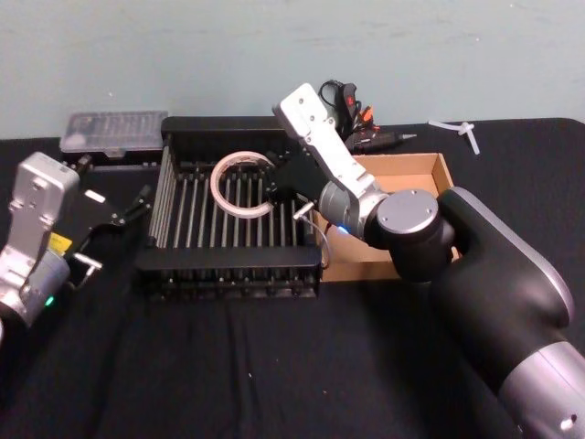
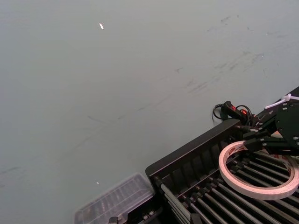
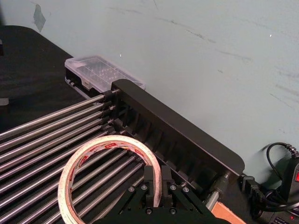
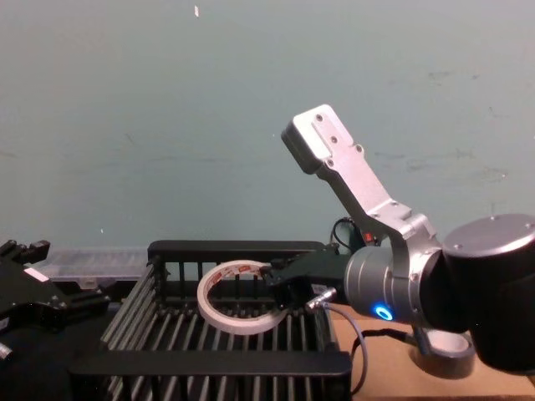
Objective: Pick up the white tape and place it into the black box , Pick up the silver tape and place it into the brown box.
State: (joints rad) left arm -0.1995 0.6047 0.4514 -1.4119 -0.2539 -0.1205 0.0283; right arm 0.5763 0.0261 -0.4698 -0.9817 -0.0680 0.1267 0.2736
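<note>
Here the right gripper [image 1: 274, 194] is holding the white tape [image 1: 241, 184] over the inside of the black box [image 1: 233, 265].

Its fingers [image 3: 153, 183] are closed thinly on the rim of the ring, one inside the hoop and one outside, and the tape is hanging tilted just above the crate's bar floor, near the back wall. The red-printed inner core is facing up in the right wrist view. The brown box [image 1: 430, 169] is sitting just beside the crate on the robot's right, partly covered by the right arm. The left gripper [image 1: 137, 203] is resting low over the black table [image 1: 228, 366] at the crate's left side, its fingers looking spread wide open, holding nothing. A clear plastic case [image 1: 114, 133] is lying behind the crate's left corner.
</note>
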